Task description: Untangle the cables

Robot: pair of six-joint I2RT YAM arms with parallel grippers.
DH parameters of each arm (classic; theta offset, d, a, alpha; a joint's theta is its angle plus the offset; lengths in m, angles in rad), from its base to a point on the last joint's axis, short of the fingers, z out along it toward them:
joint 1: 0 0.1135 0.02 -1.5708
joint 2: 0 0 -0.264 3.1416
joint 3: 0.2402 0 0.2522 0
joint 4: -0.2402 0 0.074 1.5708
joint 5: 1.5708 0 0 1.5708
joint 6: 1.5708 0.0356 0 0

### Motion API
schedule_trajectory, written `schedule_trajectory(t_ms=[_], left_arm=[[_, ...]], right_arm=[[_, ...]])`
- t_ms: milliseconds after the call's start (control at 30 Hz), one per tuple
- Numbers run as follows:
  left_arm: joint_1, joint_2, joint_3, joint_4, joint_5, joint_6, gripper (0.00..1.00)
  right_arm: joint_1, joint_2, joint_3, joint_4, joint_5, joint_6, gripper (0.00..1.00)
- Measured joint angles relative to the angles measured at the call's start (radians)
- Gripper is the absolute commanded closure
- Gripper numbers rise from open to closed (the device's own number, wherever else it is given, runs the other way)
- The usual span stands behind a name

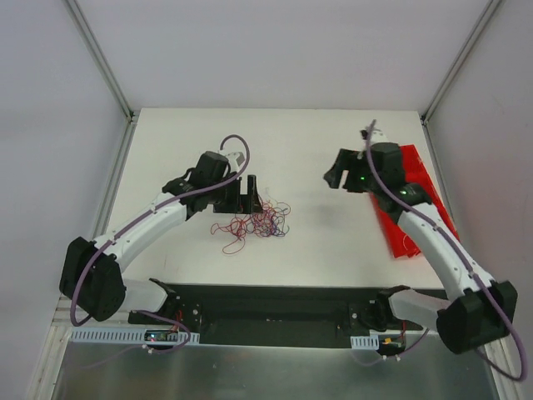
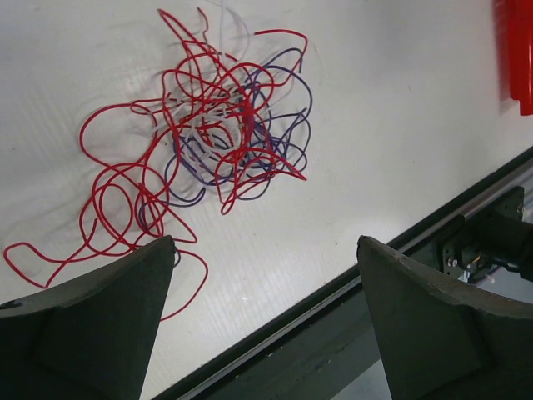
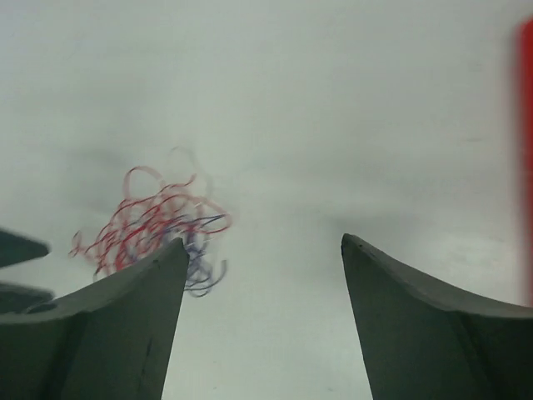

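The cables (image 1: 256, 222) lie in one loose tangle of thin red, purple and whitish wires on the white table (image 1: 316, 150), near its middle. In the left wrist view the tangle (image 2: 212, 137) lies ahead of the fingers, red loops reaching the left finger. My left gripper (image 1: 248, 196) is open and empty, just above the tangle's far left side. My right gripper (image 1: 336, 177) is open and empty, raised to the right of the tangle. The right wrist view shows the tangle (image 3: 158, 223) blurred at the left.
A red tray (image 1: 414, 200) lies at the table's right edge under the right arm; it shows at the right edge of the right wrist view (image 3: 525, 150). A black mounting bar (image 1: 275, 312) runs along the near edge.
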Motion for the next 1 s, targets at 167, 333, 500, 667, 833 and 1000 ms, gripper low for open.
schedule_trajectory(t_ms=[167,333,500,667,833,1000], left_arm=[[0.000,-0.067,-0.107,0.061,-0.077,-0.078,0.22],[0.000,-0.122,-0.179,0.081,-0.115,-0.117,0.29],[0.000,-0.170,-0.230,0.090,-0.153,-0.139,0.30],[0.000,-0.199,-0.253,0.095,-0.194,-0.151,0.29],[0.000,-0.214,-0.261,0.108,-0.205,-0.153,0.27],[0.000,-0.223,-0.262,0.116,-0.207,-0.153,0.12]], right_arm=[[0.229,0.240,0.010,0.186,-0.152,0.013,0.44],[0.397,0.438,0.018,0.267,-0.234,0.010,0.55],[0.424,0.459,0.016,0.340,-0.301,0.006,0.52],[0.437,0.469,0.011,0.407,-0.344,-0.005,0.51],[0.455,0.525,0.011,0.419,-0.354,-0.024,0.55],[0.459,0.575,0.016,0.391,-0.353,-0.046,0.96]])
